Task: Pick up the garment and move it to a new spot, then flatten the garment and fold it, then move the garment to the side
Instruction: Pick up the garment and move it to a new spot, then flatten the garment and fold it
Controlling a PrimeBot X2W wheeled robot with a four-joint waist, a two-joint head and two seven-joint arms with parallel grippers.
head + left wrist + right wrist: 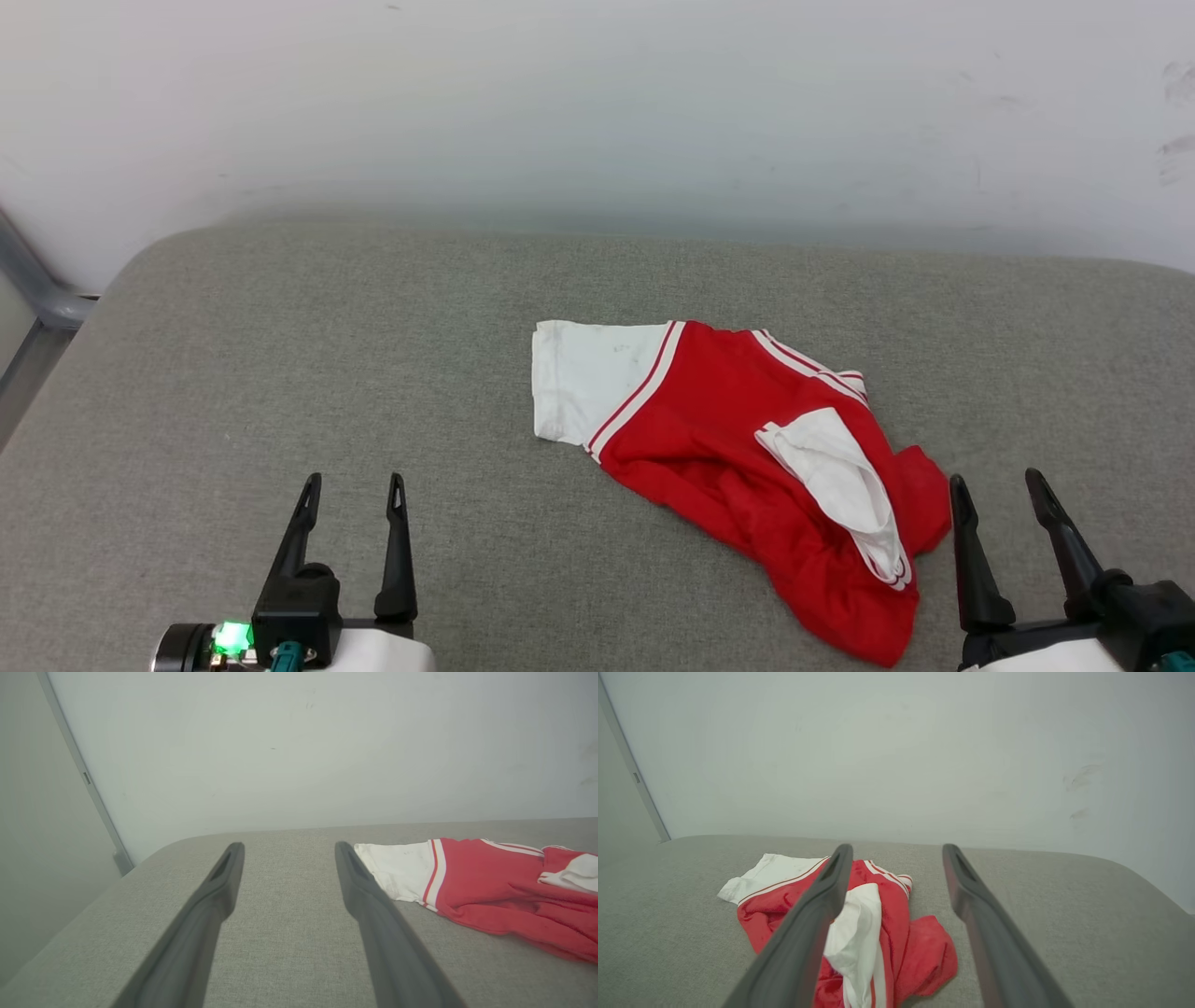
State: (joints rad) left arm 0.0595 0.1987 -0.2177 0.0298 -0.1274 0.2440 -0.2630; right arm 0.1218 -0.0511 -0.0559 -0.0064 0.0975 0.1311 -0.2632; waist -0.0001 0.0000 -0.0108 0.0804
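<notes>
The garment (719, 425) lies crumpled on the grey cushioned surface (280, 355), right of centre. It is bright red, with one white sleeve spread flat at its left and another white sleeve folded over its red middle. No numerals show. My left gripper (355, 492) stands open at the lower left, well clear of the cloth. My right gripper (999, 487) is open at the lower right, its left finger just beside the garment's red corner. The garment (495, 891) lies to the right of the left gripper (285, 851). The garment (878, 924) lies to the left of the right gripper (896, 851).
A pale wall (597, 112) rises directly behind the surface. A grey metal frame (37, 289) stands off the surface's far left corner. The cushion's left edge is rounded, and bare fabric stretches to the garment's left and behind it.
</notes>
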